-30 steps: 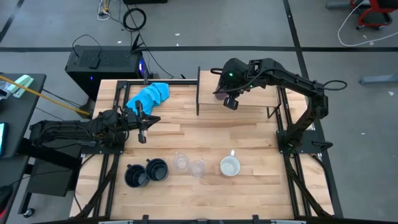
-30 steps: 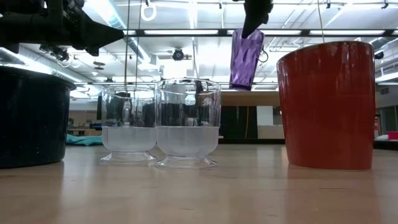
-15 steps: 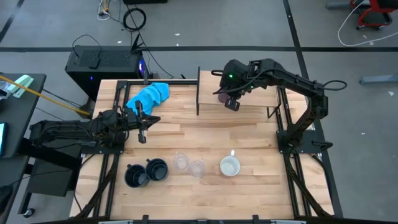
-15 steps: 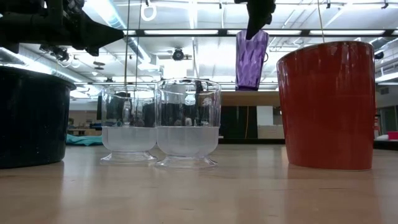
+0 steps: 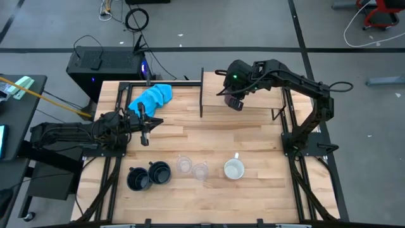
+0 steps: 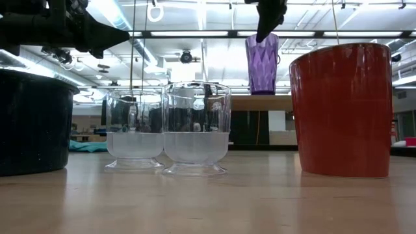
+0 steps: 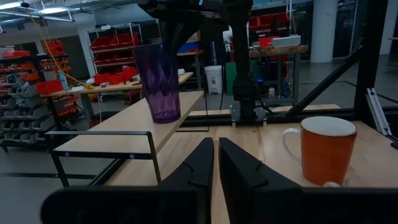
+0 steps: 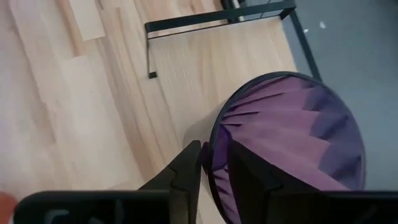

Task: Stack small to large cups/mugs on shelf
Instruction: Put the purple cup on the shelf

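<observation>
Release was underway: right gripper (image 8: 214, 168) straddled the purple tumbler's (image 8: 292, 149) rim on the shelf (image 5: 250, 101), fingers loosening; next, lift clear.

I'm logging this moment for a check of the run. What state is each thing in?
Tall translucent purple tumbler: upright on the shelf, rim between the right pincer's fingers.
Light-wood shelf board: holds only the tumbler.
Orange mug with white inside: upright on the table.
Two dark navy mugs: upright, side by side.
Two small clear glasses: upright, empty.
Right pincer: fingers slightly apart, straddling the tumbler's rim.
Left pincer: shut, empty.
</observation>
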